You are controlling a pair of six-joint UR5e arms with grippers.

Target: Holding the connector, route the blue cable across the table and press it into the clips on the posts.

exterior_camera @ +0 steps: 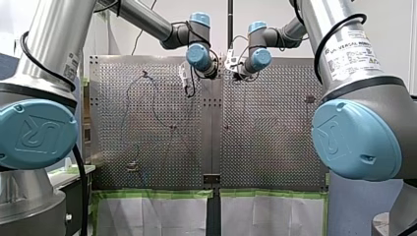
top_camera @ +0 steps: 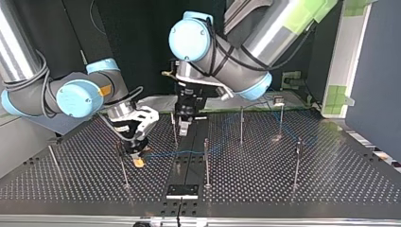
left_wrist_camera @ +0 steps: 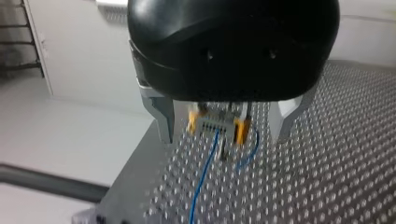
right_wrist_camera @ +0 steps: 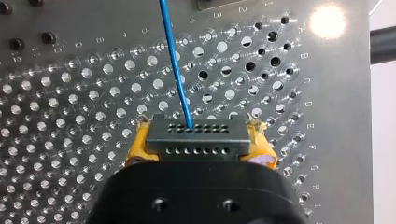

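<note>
My right gripper [right_wrist_camera: 198,135] is shut, yellow pads [right_wrist_camera: 140,144] on both ends of the grey connector [right_wrist_camera: 196,140]. The blue cable [right_wrist_camera: 175,60] leaves the connector and runs away over the perforated table. In the top view that gripper [top_camera: 138,160] holds the connector [top_camera: 138,162] low over the plate beside a thin post [top_camera: 122,165]. From there the cable [top_camera: 189,152] trails toward the view's right, past further posts [top_camera: 206,158]. My left gripper [left_wrist_camera: 224,137], black with metal fingers [left_wrist_camera: 163,123], hangs open and empty, facing the held connector [left_wrist_camera: 217,126]. It hovers over the table's middle [top_camera: 183,126].
Thin upright posts stand about the perforated table [top_camera: 331,179], one at the top view's left [top_camera: 52,156], others at its right [top_camera: 296,161] and back [top_camera: 241,125]. A black bracket [top_camera: 182,190] sits at the middle seam near the edge.
</note>
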